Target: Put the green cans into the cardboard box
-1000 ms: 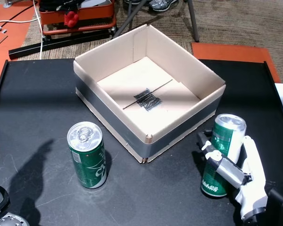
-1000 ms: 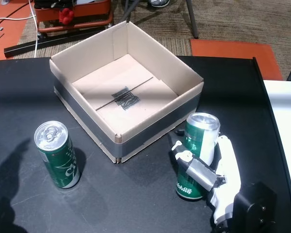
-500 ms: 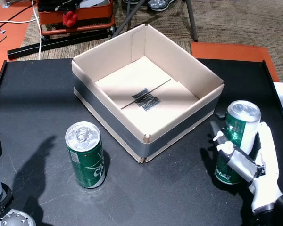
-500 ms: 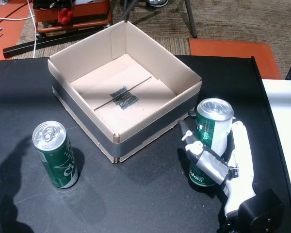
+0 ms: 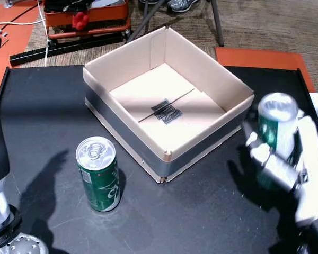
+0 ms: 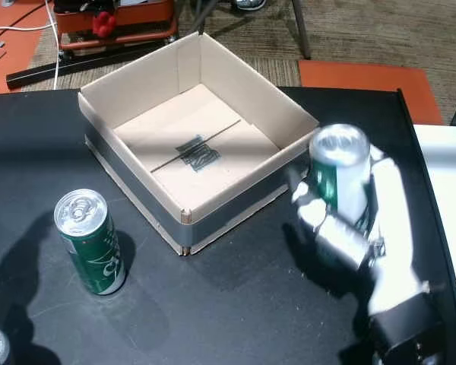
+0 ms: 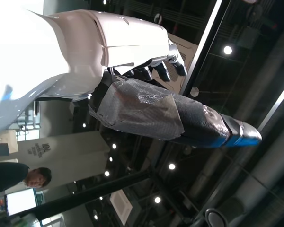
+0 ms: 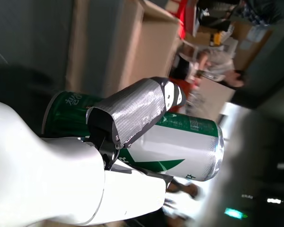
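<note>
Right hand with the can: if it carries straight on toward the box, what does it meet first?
Probably the near right wall of the cardboard box; the right hand holds the can beside it, height unclear.

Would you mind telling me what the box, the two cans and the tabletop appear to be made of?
The box looks like plain matte cardboard, tan with raw edges and a dark tape band outside. The standing can and the can in the right hand look like thin metal, probably aluminium: silvery tops, glossy green printed sides. The tabletop is a black, faintly scuffed sheet; its material is unclear.
</note>
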{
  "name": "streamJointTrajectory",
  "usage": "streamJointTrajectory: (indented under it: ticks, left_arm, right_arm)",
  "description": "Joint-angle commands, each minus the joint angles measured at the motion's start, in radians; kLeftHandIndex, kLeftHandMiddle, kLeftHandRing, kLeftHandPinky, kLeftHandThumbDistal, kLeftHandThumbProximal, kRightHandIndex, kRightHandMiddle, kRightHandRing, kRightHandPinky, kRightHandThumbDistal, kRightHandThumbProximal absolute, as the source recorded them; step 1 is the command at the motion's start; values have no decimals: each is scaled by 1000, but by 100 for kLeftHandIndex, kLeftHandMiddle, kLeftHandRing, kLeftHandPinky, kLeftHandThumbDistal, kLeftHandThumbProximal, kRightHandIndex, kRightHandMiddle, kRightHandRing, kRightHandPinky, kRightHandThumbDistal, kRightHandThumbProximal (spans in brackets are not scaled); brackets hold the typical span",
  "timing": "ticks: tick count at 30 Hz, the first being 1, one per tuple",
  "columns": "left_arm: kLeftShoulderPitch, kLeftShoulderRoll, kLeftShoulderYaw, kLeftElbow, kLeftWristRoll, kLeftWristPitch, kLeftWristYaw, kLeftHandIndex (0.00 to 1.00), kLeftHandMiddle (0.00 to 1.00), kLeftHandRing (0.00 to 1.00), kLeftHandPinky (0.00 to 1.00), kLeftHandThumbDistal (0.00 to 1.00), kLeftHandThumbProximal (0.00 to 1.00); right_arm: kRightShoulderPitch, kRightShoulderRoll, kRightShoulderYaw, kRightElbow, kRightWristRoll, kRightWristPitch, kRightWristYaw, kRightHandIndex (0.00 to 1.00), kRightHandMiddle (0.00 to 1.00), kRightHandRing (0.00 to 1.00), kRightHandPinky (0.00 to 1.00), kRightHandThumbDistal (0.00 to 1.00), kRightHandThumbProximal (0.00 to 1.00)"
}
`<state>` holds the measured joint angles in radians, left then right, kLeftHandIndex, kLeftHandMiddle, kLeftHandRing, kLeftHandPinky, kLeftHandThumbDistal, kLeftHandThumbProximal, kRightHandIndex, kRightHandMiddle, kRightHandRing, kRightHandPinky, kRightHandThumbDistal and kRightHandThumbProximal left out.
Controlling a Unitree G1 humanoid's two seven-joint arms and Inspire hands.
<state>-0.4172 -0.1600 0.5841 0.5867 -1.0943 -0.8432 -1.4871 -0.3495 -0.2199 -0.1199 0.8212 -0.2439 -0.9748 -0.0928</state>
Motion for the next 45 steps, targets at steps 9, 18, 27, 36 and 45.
streamJointTrajectory:
  ticks: [9, 18, 27, 36, 45]
  left_arm:
    - [-62, -44, 48, 81, -16, -15, -66, 93, 91, 88, 92, 96, 75]
    - [-75, -65, 48, 77, -20, -12, -78, 96, 93, 89, 90, 99, 75]
    - [-86, -77, 71, 82, -59, 6, -127, 93, 93, 88, 90, 100, 78]
    - [-70, -88, 60, 59, -67, 24, -127, 93, 92, 88, 90, 99, 78]
    - [-58, -105, 70, 36, -67, 10, -125, 92, 91, 87, 90, 100, 80]
  right_arm:
    - [-269, -105, 47, -283, -110, 28, -48, 19, 36, 57, 67, 56, 3]
    - [-621, -99, 161, -136, -149, 167, 20, 1, 22, 43, 44, 56, 0]
    - [-853, -80, 327, 163, -296, 266, -12, 5, 21, 30, 24, 59, 0]
    - [-889, -31, 437, 294, -358, 277, -47, 6, 19, 27, 21, 59, 0]
    - [-910, -41, 489, 424, -356, 330, 167, 8, 30, 42, 28, 56, 0]
